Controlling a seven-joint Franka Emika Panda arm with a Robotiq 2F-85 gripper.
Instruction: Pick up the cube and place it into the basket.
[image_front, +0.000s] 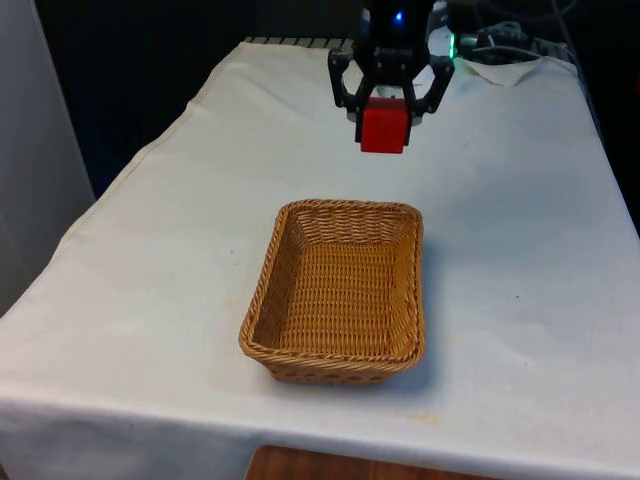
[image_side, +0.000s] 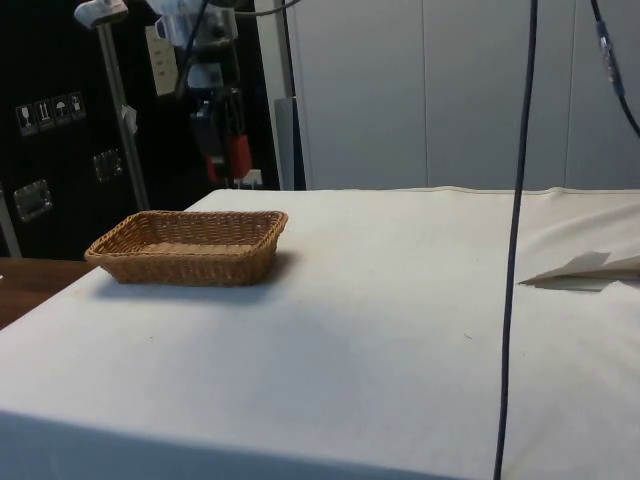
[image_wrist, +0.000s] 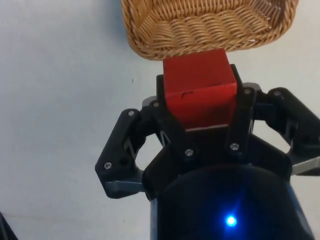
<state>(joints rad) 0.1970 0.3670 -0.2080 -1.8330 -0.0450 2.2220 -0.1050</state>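
Red cube (image_front: 383, 127), black end effector (image_front: 388, 112), tan woven wicker basket (image_front: 300, 222), white cloth (image_front: 150, 250)

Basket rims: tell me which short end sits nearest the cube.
The far short rim, the end toward the robot. The red cube, held in the gripper, hangs just beyond it; the opposite rim faces the table's near edge.

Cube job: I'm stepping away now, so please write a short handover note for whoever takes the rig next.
Gripper: shut on the red cube, held in the air above the white cloth.
Basket: wicker, nothing in it, standing on the cloth. In the front view the cube hangs beyond its far rim; in the wrist view the rim lies just ahead of the cube.
Done: cube picked up and lifted.
Left: carry it over the basket, lower, release.
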